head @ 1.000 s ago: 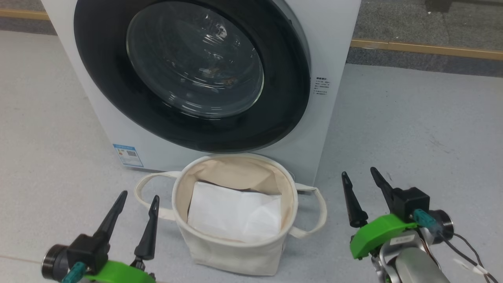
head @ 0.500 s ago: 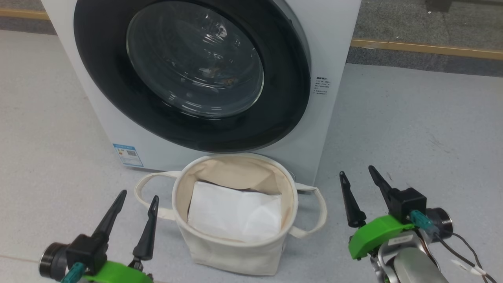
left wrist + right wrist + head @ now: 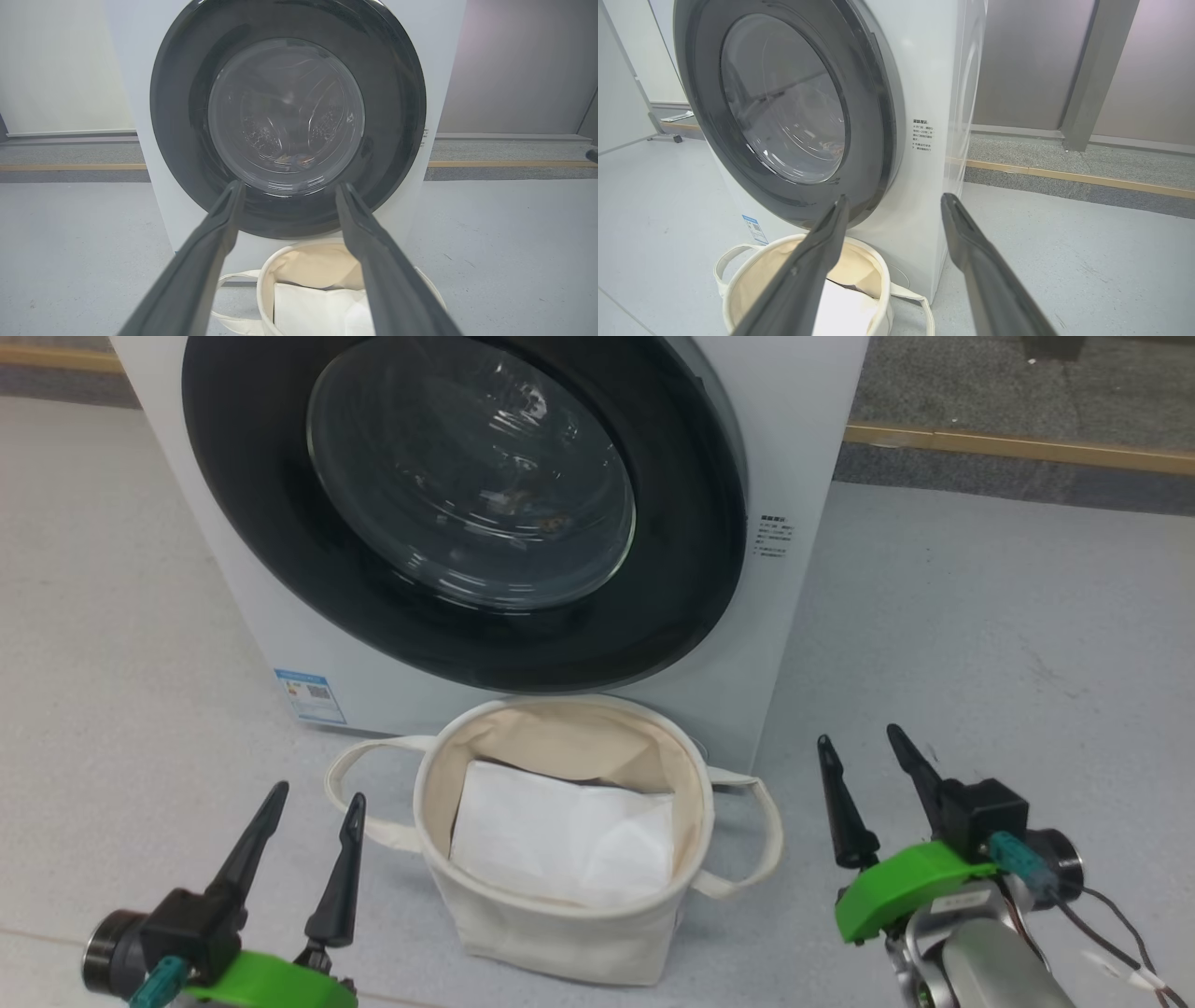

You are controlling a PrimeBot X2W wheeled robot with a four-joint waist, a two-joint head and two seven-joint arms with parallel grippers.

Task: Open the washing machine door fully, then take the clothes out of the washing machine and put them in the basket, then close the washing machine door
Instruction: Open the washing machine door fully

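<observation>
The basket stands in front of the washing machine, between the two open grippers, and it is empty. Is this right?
Not empty: the head view shows a flat white sheet lying in the basket. The rest holds.

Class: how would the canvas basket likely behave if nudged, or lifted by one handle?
The basket is soft cloth with drooping loop handles, so its wall would probably buckle rather than push stiffly. Holding a flat white sheet, it likely slides easily and hangs tilted from one handle.
</observation>
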